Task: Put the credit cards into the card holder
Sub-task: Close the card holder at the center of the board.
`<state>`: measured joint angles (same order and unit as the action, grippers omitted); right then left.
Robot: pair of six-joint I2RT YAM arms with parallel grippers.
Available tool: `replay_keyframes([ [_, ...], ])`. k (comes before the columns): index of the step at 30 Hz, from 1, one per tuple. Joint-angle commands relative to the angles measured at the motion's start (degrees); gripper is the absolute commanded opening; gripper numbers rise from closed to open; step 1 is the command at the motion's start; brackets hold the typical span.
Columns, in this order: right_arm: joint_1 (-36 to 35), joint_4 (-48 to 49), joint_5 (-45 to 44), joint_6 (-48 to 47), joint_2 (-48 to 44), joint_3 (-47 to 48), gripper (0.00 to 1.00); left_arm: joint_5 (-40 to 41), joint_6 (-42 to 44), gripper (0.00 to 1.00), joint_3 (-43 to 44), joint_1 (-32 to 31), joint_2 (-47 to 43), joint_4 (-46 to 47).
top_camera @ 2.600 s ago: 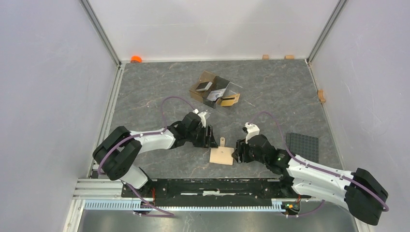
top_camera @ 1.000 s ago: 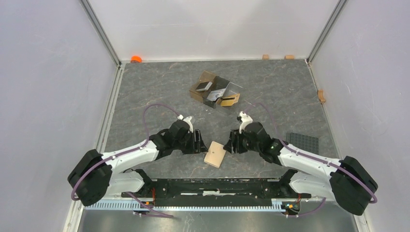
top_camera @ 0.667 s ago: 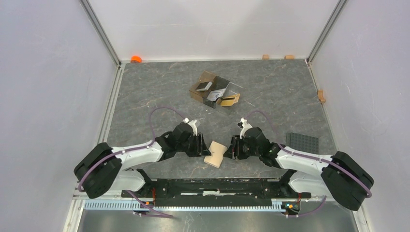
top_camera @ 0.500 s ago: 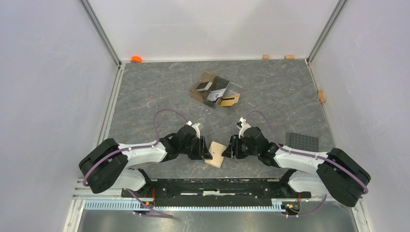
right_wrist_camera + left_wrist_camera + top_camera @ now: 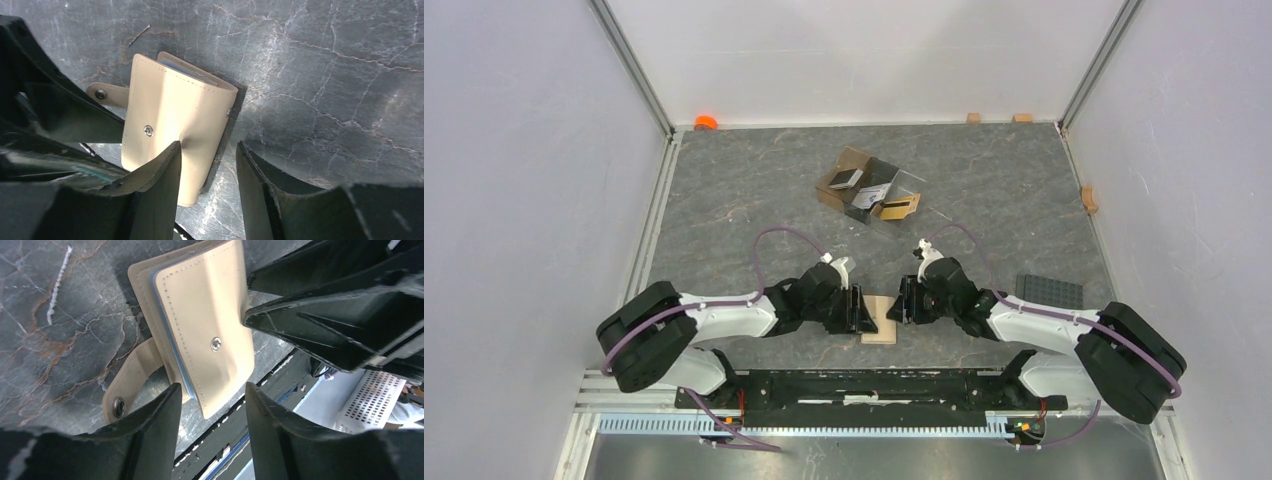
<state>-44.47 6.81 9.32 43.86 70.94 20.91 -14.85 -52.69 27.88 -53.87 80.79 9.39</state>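
My left gripper (image 5: 212, 386) and right gripper (image 5: 207, 145), both half-open and empty, bracket the folded card holder (image 5: 200, 330); credit cards (image 5: 845, 179) lie in the box (image 5: 906, 182), apparently none loaded.

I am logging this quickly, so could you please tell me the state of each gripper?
Left gripper: open, jaws astride a corner of the card holder.
Right gripper: open, over the same card holder.

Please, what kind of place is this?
Probably a robot test cell in a lab: plain white wall panels in metal framing, a stone-patterned table, and a left arm and right arm bolted to a rail.
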Motion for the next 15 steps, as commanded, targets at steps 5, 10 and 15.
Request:
replay_keyframes([
  [5,-0.35,-4.73,-2.23,-5.22,-0.79,3.92,0.50,6.63,4.73,0.67,7.88,0.03,-11.51,-18.40],
  [10,-1.55,-4.28,-2.30,-5.03,0.27,4.25,0.51,10.69,7.90,0.68,8.68,2.45,-13.95,-26.90],
  [15,-3.10,-5.13,-3.20,-5.18,2.47,5.85,0.51,10.28,9.24,0.68,7.66,4.44,-12.51,-28.28],
])
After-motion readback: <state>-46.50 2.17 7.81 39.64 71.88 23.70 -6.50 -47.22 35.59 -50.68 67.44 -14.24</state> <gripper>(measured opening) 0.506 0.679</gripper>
